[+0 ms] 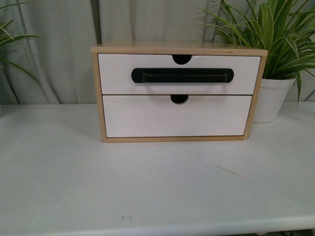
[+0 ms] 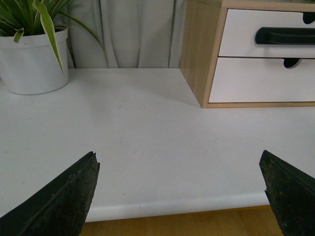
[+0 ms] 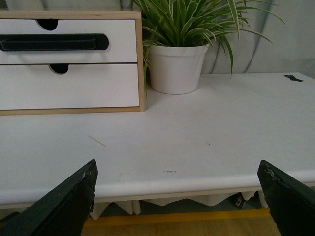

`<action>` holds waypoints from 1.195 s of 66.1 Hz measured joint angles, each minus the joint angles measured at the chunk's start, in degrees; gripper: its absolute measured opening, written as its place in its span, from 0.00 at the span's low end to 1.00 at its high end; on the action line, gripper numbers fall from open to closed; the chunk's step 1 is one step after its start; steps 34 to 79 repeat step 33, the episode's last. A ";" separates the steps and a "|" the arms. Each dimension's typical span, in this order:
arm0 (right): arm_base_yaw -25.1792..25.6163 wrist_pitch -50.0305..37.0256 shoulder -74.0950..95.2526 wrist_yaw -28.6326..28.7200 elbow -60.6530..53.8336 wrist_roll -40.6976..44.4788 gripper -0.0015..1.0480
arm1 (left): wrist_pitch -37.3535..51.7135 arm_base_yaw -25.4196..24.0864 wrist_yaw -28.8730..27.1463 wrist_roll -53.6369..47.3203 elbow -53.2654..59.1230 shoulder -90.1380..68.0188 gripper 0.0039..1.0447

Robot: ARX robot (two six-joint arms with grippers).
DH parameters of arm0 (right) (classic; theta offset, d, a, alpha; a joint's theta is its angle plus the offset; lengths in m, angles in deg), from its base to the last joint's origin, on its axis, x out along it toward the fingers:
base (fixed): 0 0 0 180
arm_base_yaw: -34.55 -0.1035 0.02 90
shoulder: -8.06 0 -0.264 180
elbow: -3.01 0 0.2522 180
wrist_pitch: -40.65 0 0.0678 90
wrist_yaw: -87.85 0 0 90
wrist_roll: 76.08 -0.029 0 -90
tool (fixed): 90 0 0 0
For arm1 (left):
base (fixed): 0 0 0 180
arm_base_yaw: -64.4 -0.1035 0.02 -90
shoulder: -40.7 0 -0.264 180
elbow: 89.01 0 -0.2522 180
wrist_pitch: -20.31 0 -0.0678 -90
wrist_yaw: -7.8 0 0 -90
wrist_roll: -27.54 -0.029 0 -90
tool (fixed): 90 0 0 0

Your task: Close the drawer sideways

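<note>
Drawer (image 1: 179, 74): upper of two in the light wooden cabinet (image 1: 178, 49), white front, long black bar handle (image 1: 182, 75) across its middle, half-round notch cut in its top edge; front looks about level with the cabinet frame, though I can't tell for sure that it sits fully home.
Lower drawer (image 1: 176, 122): plain white, no handle, right beneath the handled one, with its own little notch at the top.
Cabinet: standing square on the white counter (image 1: 157, 182), back toward the grey curtain (image 1: 54, 54).
Potted plant (image 1: 272, 96): white pot, striped green leaves, just beside the cabinet on its right flank.
Second potted plant (image 2: 33, 61): another white pot, well apart from the cabinet on its other side, seen from the left wrist.
Left hand (image 2: 179, 196): spread wide, nothing between its dark fingers (image 2: 64, 194), hanging over the counter's near edge, well short of the cabinet.
Right hand (image 3: 177, 196): also gaping wide and holding nothing, fingers (image 3: 66, 201) framing bare counter, well short of the cabinet.
Thin sliver (image 1: 228, 170): lying on the counter in front of the cabinet's right corner.
</note>
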 joint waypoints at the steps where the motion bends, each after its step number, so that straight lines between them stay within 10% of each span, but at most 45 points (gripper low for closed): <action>1: 0.00 0.00 0.00 0.00 0.00 0.00 0.91 | 0.00 0.00 -0.02 0.00 0.00 0.00 0.95; 79: 0.00 0.00 0.00 0.00 0.00 0.00 0.91 | 0.00 0.00 -0.02 0.00 0.00 0.00 0.95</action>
